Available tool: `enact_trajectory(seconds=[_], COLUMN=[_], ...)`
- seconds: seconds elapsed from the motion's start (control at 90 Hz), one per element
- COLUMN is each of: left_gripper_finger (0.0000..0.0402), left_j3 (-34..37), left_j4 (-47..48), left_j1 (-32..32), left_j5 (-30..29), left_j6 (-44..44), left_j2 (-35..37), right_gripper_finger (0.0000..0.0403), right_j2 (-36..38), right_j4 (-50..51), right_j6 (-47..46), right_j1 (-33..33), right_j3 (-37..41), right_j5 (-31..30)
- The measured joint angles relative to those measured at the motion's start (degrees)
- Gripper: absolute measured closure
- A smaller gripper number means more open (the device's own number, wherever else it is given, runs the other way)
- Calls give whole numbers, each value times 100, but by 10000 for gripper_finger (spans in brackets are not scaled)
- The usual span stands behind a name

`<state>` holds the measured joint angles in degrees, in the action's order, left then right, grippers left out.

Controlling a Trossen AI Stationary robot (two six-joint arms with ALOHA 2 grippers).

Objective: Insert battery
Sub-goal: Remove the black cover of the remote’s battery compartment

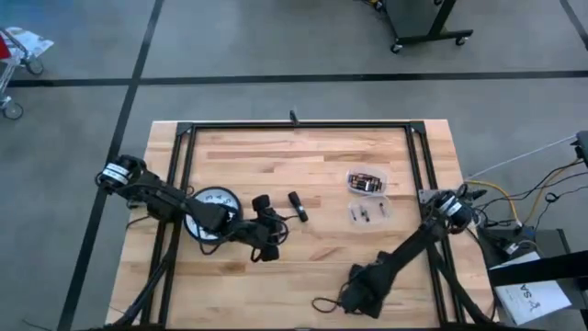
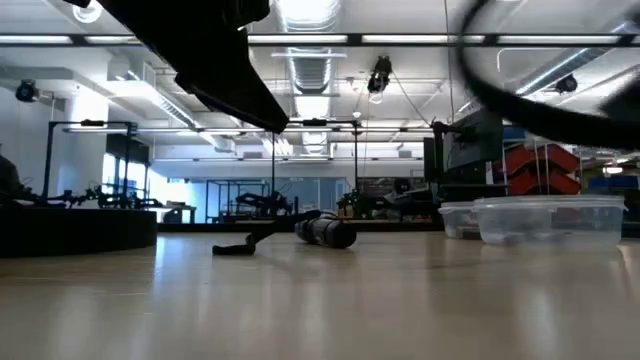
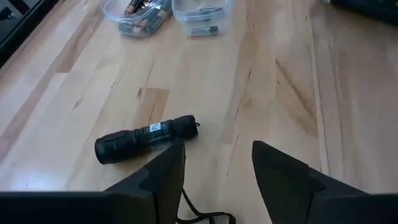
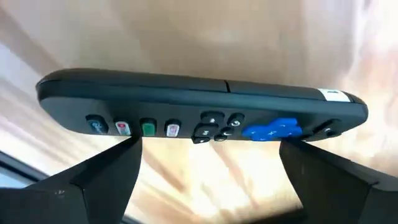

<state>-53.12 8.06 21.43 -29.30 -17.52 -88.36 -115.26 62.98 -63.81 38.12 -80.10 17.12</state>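
Your left gripper (image 3: 214, 168) hangs spread, the black cylindrical flashlight (image 3: 147, 138) just ahead of its fingertips, likely lined up for pickup. Your right gripper (image 4: 208, 165), spread too, faces a black plastic remote control (image 4: 199, 106); clear plastic battery tubs (image 3: 168, 11) lie well beyond the left.

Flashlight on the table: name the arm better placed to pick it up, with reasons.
Left. The left claw is open and close to the flashlight, which lies free on the table. The right claw faces a remote, farther away.
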Motion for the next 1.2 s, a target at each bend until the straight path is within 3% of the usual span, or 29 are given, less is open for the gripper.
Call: enact_trajectory(seconds=[0.322,0.511,0.611,0.889,1.2], left_gripper_finger=[234,230,232,246,253], left_j3=[2,2,2,31,34], left_j4=[22,132,265,375,364], left_j1=[0,28,47,136,179], left_j5=[78,198,219,487,490], left_j6=[0,0,1,-129,-153], left_j2=[0,0,0,0,0], right_gripper_finger=[44,44,44,44,44], right_j2=[0,0,-4,-24,-654], right_j4=[-1001,-1739,-1652,-884,-972], right_j6=[297,693,925,352,1956], right_j1=[-758,-1120,-1200,-1060,-734], right_j3=[-541,-669,-886,-1156,-1154], right_j5=[-994,-1155,-1139,-1462,-1632])
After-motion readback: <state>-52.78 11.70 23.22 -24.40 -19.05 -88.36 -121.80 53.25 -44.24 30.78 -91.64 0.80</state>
